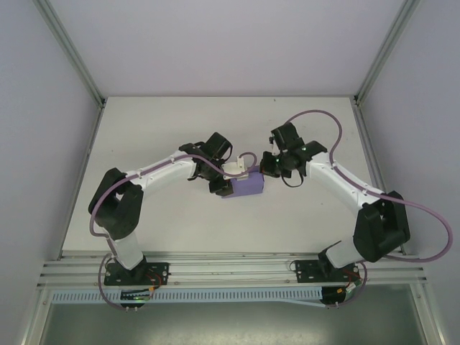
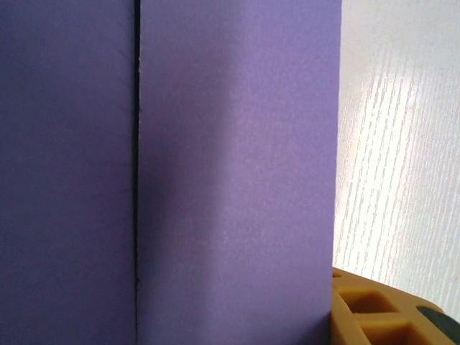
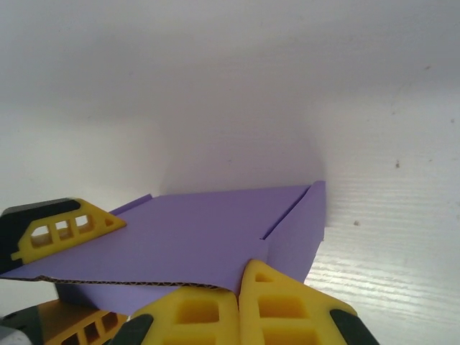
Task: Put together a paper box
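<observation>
Starting at the near edge where both arms are bolted down: they reach in over the table (image 1: 180, 223) and meet at the paper box (image 1: 246, 187). It sits mid-table right between them with its long axis running left to right, so basically one end per arm. Whether it's resting on the surface or lifted a touch is hard to tell. The left gripper (image 1: 218, 178) has the left end. From the right wrist camera, one of its fingers (image 3: 68, 226) lies on top of the purple panel with another underneath, so it looks clamped across the box's thickness, jaws part-way closed around it. The right gripper (image 3: 241, 280) is pinched completely shut with the box's thin cardboard edge between the pads. Its tips sit right at the near edge of the box, which lies dead ahead of them. Just past the tips, off to the right, an end flap (image 3: 298, 230) angles away along a crease. That's the bit that matters imo: the right arm is the one nearer that flap, so the next nudge probably comes from it, pushing in along the long axis while the left arm braces.
</observation>
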{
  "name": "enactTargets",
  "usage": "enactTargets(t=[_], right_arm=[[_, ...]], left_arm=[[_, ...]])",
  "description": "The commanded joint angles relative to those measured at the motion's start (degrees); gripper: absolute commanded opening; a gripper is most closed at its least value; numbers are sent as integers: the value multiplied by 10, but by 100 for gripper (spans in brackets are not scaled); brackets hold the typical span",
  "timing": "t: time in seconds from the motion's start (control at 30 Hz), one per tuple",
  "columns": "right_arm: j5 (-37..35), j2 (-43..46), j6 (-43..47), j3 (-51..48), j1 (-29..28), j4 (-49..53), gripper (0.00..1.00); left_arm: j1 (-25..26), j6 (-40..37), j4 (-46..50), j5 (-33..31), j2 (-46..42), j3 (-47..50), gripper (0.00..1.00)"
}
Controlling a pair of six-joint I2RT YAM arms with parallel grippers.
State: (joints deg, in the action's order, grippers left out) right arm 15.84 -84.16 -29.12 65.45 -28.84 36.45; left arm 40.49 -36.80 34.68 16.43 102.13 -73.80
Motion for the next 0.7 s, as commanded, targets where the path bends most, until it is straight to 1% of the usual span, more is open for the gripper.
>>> enactTargets(t=[0.0, 0.07, 0.17, 0.2, 0.23, 0.3, 0.37, 0.47, 0.53, 0.6, 0.67], right_arm=[[179, -2, -21, 40, 16, 15, 0], [191, -8, -36, 34, 30, 11, 0], [228, -5, -62, 11, 35, -43, 0], [228, -3, -58, 6, 32, -58, 0], [213, 1, -48, 2, 28, -62, 0], [161, 4, 10, 3, 17, -38, 0], [93, 11, 74, -4, 6, -13, 0], [23, 31, 138, -43, -4, -21, 0], [-4, 50, 142, -77, -5, -46, 0], [-10, 71, 143, -117, -10, -91, 0], [-17, 97, 163, -162, -24, -145, 0]], left_arm=[[-4, -7, 0, -28, 2, 28, 30], [-4, -8, -4, -30, -6, 31, 30], [-3, -14, -2, -26, -5, 30, 30], [-4, -13, -2, -27, -3, 29, 30], [-3, -13, -2, -26, 1, 26, 30], [-4, -12, 0, -23, 9, 21, 30], [-4, -10, 1, -26, 15, 17, 30], [-4, -12, 1, -24, 17, 18, 30], [-4, -10, 1, -25, 17, 18, 30], [-4, -7, 0, -25, 15, 15, 30], [-4, -6, 1, -18, 14, 15, 31]])
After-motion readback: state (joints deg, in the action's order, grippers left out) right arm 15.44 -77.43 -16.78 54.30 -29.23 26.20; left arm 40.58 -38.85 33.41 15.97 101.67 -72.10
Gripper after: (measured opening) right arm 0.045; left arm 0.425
